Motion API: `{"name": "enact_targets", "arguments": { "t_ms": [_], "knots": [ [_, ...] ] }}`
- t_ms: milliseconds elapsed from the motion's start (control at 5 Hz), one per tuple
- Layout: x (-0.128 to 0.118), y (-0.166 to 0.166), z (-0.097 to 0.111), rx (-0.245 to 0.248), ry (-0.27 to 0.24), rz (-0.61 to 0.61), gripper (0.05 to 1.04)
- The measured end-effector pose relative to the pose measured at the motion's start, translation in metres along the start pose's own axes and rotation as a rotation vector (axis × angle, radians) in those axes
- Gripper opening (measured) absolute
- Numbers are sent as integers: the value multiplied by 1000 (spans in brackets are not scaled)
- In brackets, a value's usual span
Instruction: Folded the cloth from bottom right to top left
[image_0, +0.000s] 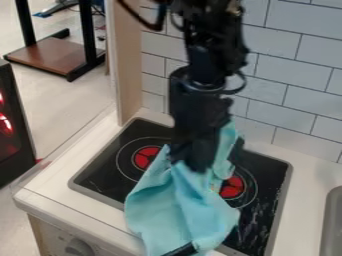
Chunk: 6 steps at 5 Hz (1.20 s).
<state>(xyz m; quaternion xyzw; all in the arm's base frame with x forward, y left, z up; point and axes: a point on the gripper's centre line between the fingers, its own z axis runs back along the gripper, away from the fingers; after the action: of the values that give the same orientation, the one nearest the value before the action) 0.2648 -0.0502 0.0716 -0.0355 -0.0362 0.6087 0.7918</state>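
Clock dirs taken from the claw (198, 162), 12 = top of view. Cloth (190, 210), lt. blue, is at/around the claw: a narrow raised part goes up at approx. 1 o'clock, another edge sits close at 8, and the main bulk hangs down, bunched & creased, toward 6. It lies across the mid. of the black cooktop (110, 172) & over its front rim, lower end reaching past the table (60, 195) edge. Claw points down, arm above it at 12. The claw has a grip on the cloth, but can't tell how wide it is; folds + dark body hide that bit.

Burners: red L burner (147, 157) at 9, just beside the cloth; red R burner (232, 187) at 4, partly covered by cloth on its L side. Whitish smears on glass at approx. 5. Dark bar (179, 250) at 6, against the cloth's lower end, ID unclear.

Others: knob (79, 248) on the front panel, betw. 7 & 8; sink (332, 227) rim at 4, well apart from cloth. Wood panel (127, 65) upright at 11; tiled wall (294, 65) behind, 12 to 3. Black unit w/ red glow (12, 145) betw. 9 & 10; stand w/ brown shelf (57, 56) betw. 10 & 11, on the floor.
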Motion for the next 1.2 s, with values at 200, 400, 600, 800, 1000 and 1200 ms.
{"name": "enact_targets", "arguments": {
  "t_ms": [200, 400, 600, 800, 1000, 1200],
  "knots": [
    [16, 10, -24, 56, 10, 17, 49],
    [26, 13, -46, 90, 12, 16, 49],
    [35, 19, -60, 125, 8, 41, 73],
    [37, 19, -60, 130, -9, 89, 230],
    [36, 25, -58, 164, -5, 101, 493],
    [35, 23, -42, 138, 1, 115, 801]
  ]
}}
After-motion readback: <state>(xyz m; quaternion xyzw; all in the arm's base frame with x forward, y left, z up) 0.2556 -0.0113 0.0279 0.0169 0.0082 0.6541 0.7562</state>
